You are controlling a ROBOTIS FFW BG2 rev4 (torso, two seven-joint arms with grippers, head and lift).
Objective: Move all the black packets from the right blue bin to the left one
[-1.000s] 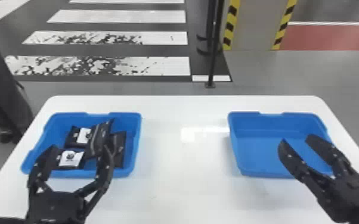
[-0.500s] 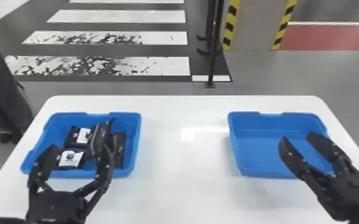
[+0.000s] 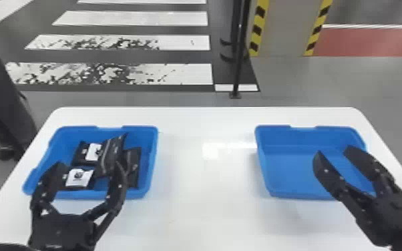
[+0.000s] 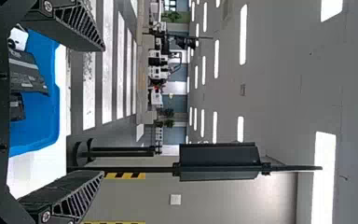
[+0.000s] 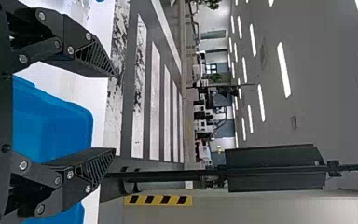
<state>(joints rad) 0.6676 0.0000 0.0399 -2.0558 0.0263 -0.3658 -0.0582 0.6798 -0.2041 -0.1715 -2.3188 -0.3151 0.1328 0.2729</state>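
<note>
Several black packets (image 3: 110, 157) lie overlapping in the left blue bin (image 3: 154, 160), two with white labels showing; in the left wrist view a black packet (image 4: 27, 74) rests in that bin too. My left gripper (image 3: 88, 167) stands open at the bin's near side, its fingers in front of the packets. The same left gripper (image 4: 102, 109) has its fingers wide apart in its wrist view. The right blue bin (image 3: 297, 173) holds no packet that I can see. Over its right part, my right gripper (image 3: 332, 152) is open with nothing between its fingers, as the right gripper (image 5: 115, 113) also shows from its wrist.
Both bins stand on a white table (image 3: 207, 200), with a wide stretch of tabletop between them. Behind the table rises a thin black post (image 3: 240, 60) on the floor. A person's dark-clothed legs are beyond the table's left edge.
</note>
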